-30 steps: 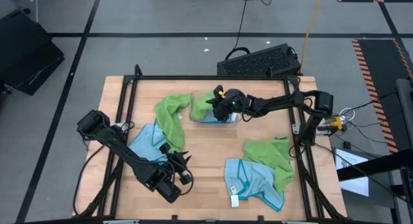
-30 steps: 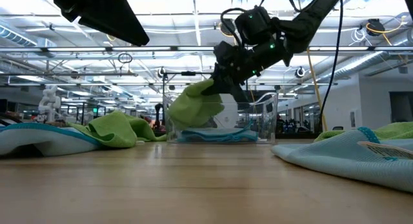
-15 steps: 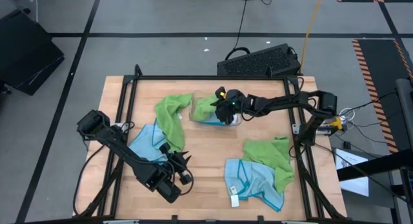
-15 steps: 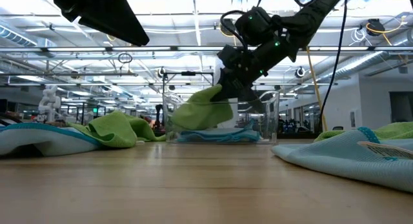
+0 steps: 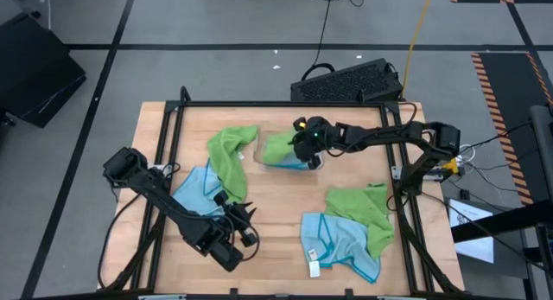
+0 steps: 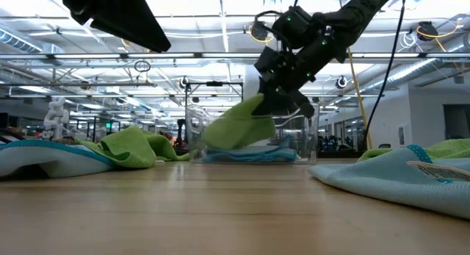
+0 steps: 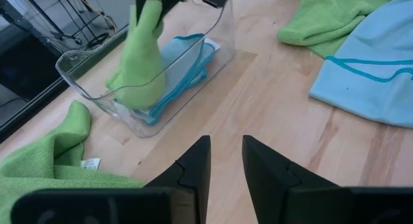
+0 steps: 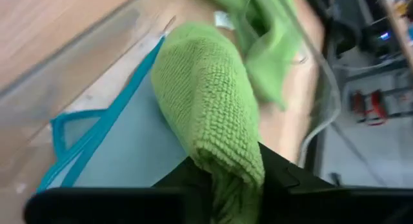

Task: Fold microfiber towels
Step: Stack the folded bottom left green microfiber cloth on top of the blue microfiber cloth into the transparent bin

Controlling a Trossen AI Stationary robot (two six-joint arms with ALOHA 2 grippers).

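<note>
A clear plastic tray (image 5: 260, 155) stands at the table's far middle with a folded light blue towel (image 7: 187, 59) lying flat in it. My right gripper (image 5: 305, 147) hovers over the tray, shut on a lime green towel (image 6: 239, 126) that hangs from it into the tray. Near the table's front left, my left gripper (image 7: 226, 162) points toward the tray, its fingers a little apart with nothing between them. My right gripper pinches the bunched upper end (image 8: 222, 162) of the lime green towel between its two fingers, a folded roll of several layers. The fingers slant down from the table's right side. The towel hangs below them, its lower end (image 7: 135, 88) resting on the blue towel inside the tray.
Loose towels lie around: a green one (image 5: 230, 153) left of the tray, a light blue one (image 5: 197, 189) under the left arm, and a green one (image 5: 363, 205) over a light blue one (image 5: 341, 239) with a white tag (image 5: 314, 268) at the front right. Bare wood lies between.
My right gripper has moved a little toward the table's right edge, tipping as it went. The green towel has come along: its lower end, which hung over the tray's left wall, now lies inside the tray on the blue towel.
</note>
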